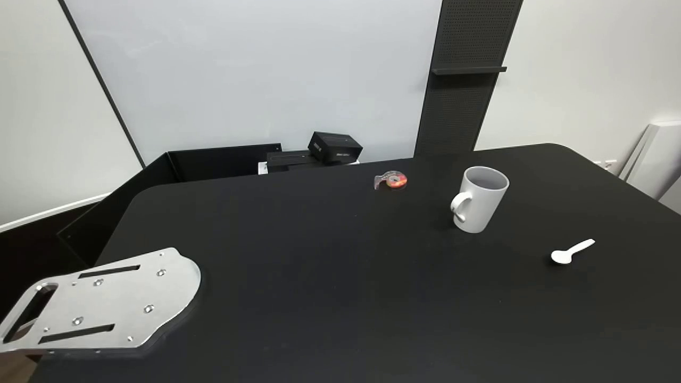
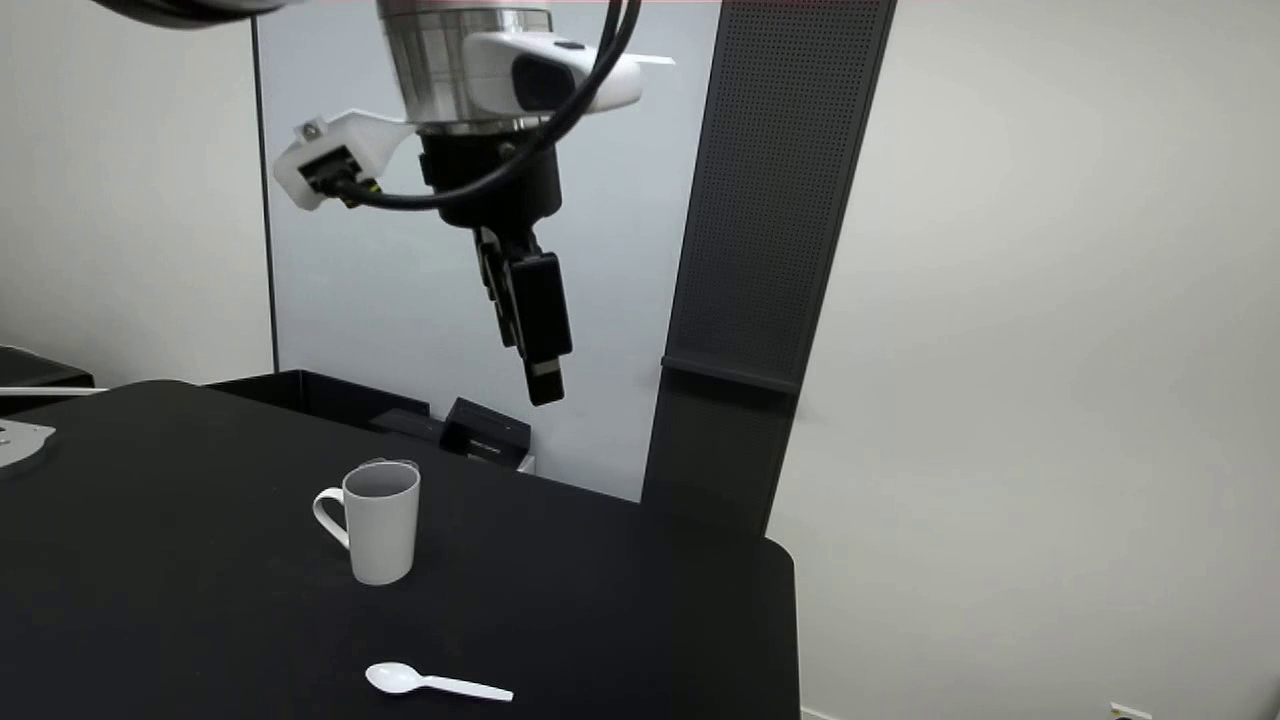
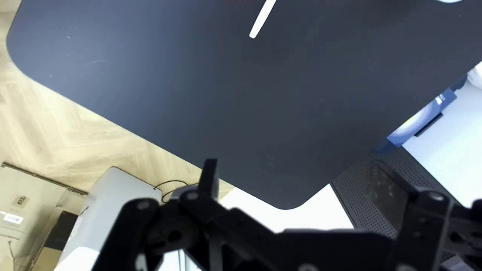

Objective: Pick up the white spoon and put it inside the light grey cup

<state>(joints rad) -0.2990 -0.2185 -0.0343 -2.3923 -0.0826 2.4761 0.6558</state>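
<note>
In an exterior view, the plate (image 2: 18,442) shows at the left edge, well apart from the pincer (image 2: 540,375) and lower than it, over the black worktop (image 2: 150,500). The cup (image 2: 380,530) comes next, upright on the worktop, below the pincer and to its left, its handle turned further left. In an exterior view the tape (image 1: 392,180) lies on the worktop, apart from the cup. The spoon (image 2: 440,682) also lies on the worktop, well below the pincer and a little left of it, bowl to the left, handle to the right, near the cup but apart from it. The box (image 2: 485,430) sits beyond the worktop, lower than the pincer's tips and just left of them. The pincer itself hangs in the air, its fingers (image 3: 208,177) spread wide in the wrist view, the spoon's handle well beyond them. To its right are the panel (image 2: 770,250) and then the wall (image 2: 1020,300).
</note>
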